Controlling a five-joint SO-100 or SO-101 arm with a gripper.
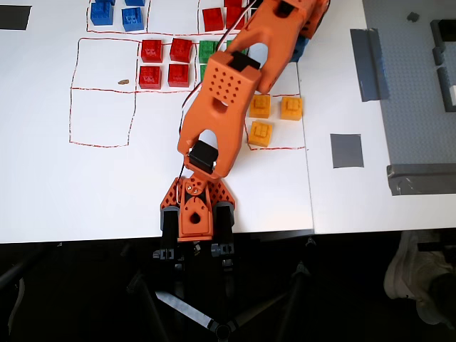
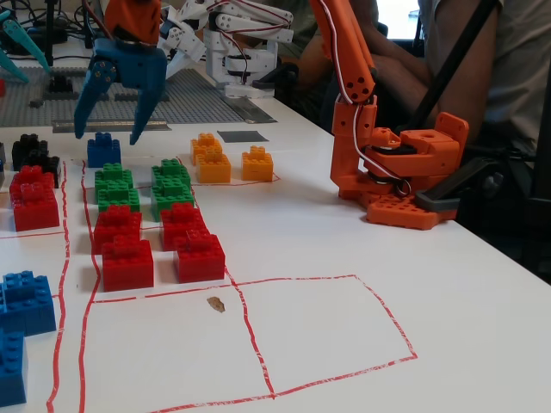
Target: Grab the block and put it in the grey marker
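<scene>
gripper [image 2: 109, 131]: spread wide, grasping nothing, upper left of fixed view
block [image 2: 103, 150]: directly beneath the fingertips
grey marker [image 1: 346, 150]: right of overhead view

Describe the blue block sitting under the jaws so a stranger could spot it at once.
In the fixed view, start at the rows of coloured blocks left of the orange arm base and go to their far end, just behind the green blocks. There the blue block stands alone beneath the open blue jaws. The other blue blocks lie at the near left edge.
</scene>
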